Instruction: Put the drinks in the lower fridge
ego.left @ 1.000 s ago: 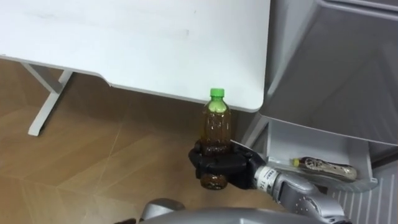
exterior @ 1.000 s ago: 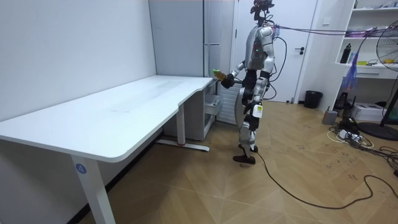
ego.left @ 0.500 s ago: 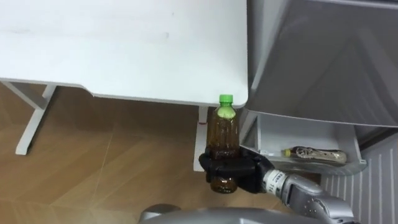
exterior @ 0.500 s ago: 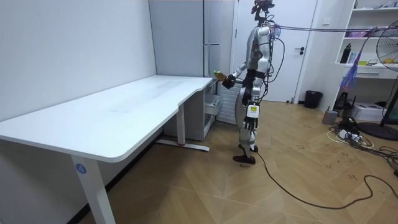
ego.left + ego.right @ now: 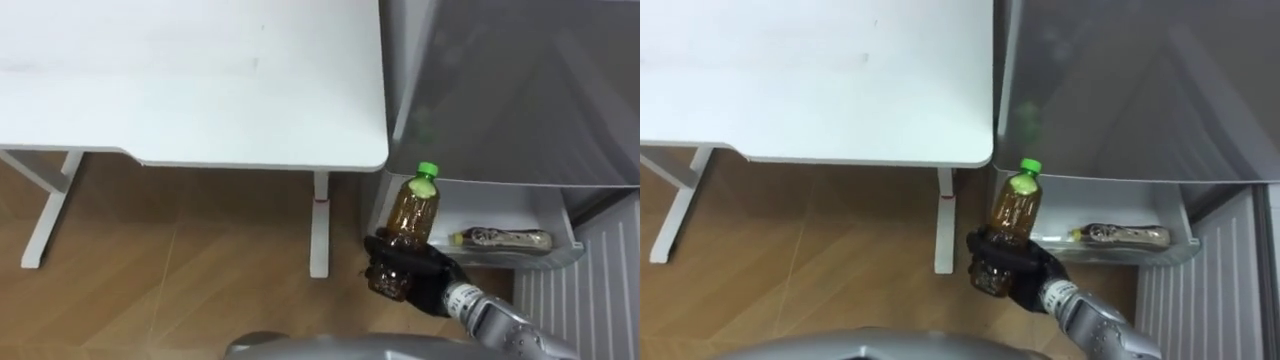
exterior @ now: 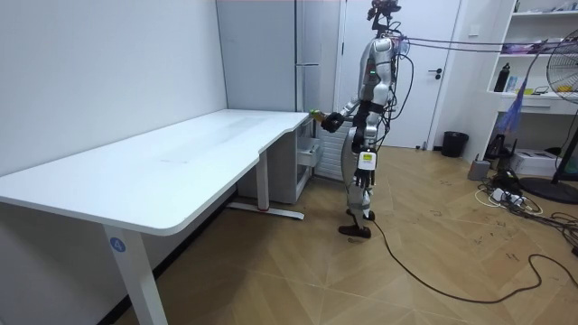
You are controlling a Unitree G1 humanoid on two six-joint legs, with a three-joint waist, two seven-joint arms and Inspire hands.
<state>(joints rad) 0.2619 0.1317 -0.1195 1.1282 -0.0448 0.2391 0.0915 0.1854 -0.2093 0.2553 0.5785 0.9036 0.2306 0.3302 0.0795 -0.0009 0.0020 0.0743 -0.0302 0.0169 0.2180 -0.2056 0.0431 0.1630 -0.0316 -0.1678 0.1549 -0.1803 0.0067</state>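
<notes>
The robot stands upright on the wooden floor [image 6: 271, 271] at the far end of a long white tabletop [image 6: 172, 162], facing the tall grey fridge [image 6: 312, 45]. Its right hand [image 6: 332, 118] is stretched toward the fridge, fingers closed round a green-capped bottle [image 6: 316, 113] held just past the tabletop's corner. Below, a fridge drawer [image 6: 309, 155] stands pulled out. The left hand [image 6: 362, 152] hangs by its hip. Behind it are a white door [image 6: 447, 63] and a black bin [image 6: 454, 143]; 2 white shelves [image 6: 542, 95] and a fan [image 6: 567, 72] stand at the room view's right.
</notes>
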